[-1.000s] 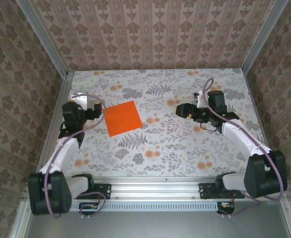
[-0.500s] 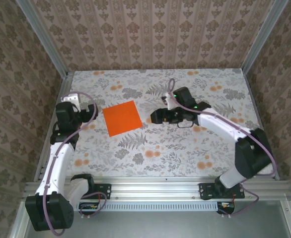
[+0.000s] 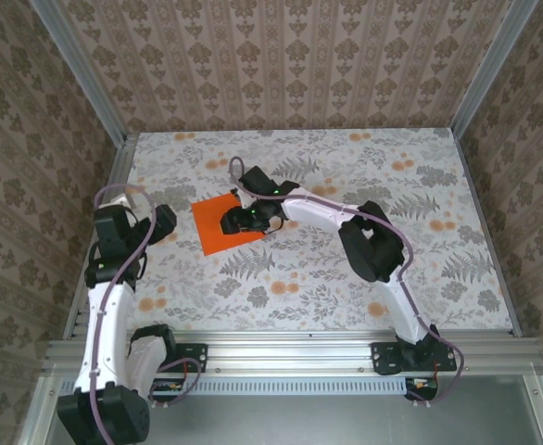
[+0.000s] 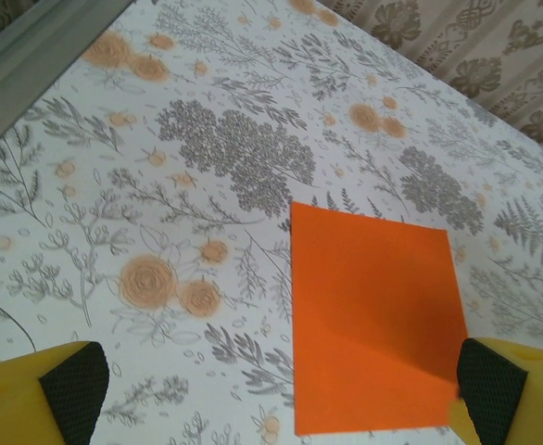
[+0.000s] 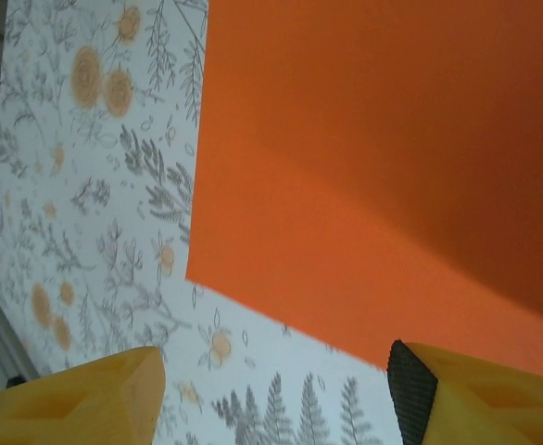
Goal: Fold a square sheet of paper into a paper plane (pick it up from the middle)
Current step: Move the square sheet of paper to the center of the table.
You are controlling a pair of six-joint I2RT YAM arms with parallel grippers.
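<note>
Floral-printed table [image 3: 346,269] stands between damask-papered walls [image 3: 281,65]. The square sheet of paper [image 3: 210,225], bright orange, lies flat on it, left of centre. The right pincer [image 3: 232,222] hangs over the sheet's middle with its fingers apart and nothing between them; whether it touches the paper I cannot tell. The left pincer [image 3: 165,223] sits just beside the sheet's left edge, spread wide and empty.

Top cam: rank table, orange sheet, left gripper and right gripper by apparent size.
1. table
2. orange sheet
3. right gripper and left gripper: they look about alike, and both sit nearer the camera than the sheet, so these two are not ranked.
</note>
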